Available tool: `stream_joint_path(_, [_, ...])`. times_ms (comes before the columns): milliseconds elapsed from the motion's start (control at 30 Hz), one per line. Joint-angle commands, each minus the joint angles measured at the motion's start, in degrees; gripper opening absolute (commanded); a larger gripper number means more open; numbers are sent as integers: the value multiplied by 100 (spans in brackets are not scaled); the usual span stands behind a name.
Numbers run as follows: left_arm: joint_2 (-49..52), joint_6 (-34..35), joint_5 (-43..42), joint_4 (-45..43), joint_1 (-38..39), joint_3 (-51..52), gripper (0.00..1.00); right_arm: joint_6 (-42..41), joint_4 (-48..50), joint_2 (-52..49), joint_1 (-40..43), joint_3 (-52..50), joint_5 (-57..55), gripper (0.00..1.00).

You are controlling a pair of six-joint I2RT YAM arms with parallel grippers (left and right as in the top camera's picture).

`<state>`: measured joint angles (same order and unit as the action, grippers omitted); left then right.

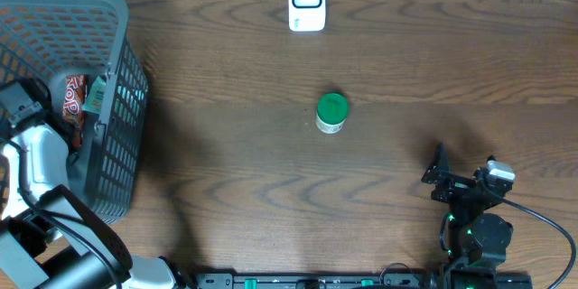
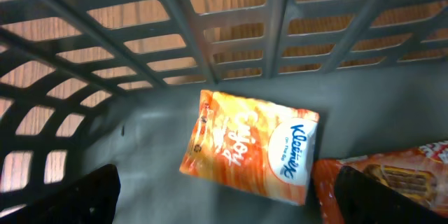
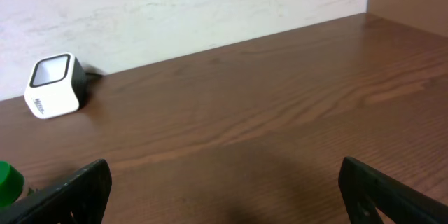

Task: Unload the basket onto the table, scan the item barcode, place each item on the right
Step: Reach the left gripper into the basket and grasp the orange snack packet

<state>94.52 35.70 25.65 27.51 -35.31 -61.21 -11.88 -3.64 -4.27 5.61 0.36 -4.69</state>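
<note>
**Entry 1. Right gripper** (image 1: pixel 466 167): nearest the robot, well short of the scanner (image 1: pixel 306 0) and off to its right. Fingers spread wide, nothing between them, idle above the bare table (image 1: pixel 226 172).

**Entry 2. Left gripper** (image 2: pixel 227 203): far to the scanner's left, lowered inside the grey basket (image 1: pixel 117 18). Fingers spread wide and empty, one either side of the wrist view.

**Entry 3. Tissue pack** (image 2: pixel 248 147): orange and white, flat on the basket floor, directly under the left gripper.

**Entry 4. Snack pack** (image 2: pixel 392 175): orange-red, just beside the tissue pack, partly out of view.

**Entry 5. Green-lidded jar** (image 1: pixel 331 113): upright on the table, straight in front of the scanner, apart from both arms.

**Entry 6. Scanner:** white, at the far table edge.

**Step, as judged:** fetching an item, with no scan under way. The tissue pack is the likeliest candidate.

**Next move calls for:** descending squarely, pinching the pack across its narrow width, lifting clear of the basket wall, and turning the barcode toward the scanner. Where the barcode sits cannot be told.
</note>
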Motion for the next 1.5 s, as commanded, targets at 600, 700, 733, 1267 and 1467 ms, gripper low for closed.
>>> stream_joint_path(600, [1421,-654,-229,-706,-310,199,98,61,-22,15,31,-4,-11,99])
stream_joint_path(700, [1429,-656,-267,-555,-310,199,90,61,-22,15,31,-4,-11,99])
stream_joint_path(733, [1410,-656,-267,-529,-310,197,87,61,-22,15,31,-4,-11,99])
stream_joint_path(1267, [-398,-654,-278,-208,-313,120,62,61,-22,15,31,-4,-11,99])
stream_joint_path(1467, [-2750,-623,-1550,-295,-297,118,62,61,-22,15,31,-4,-11,99])
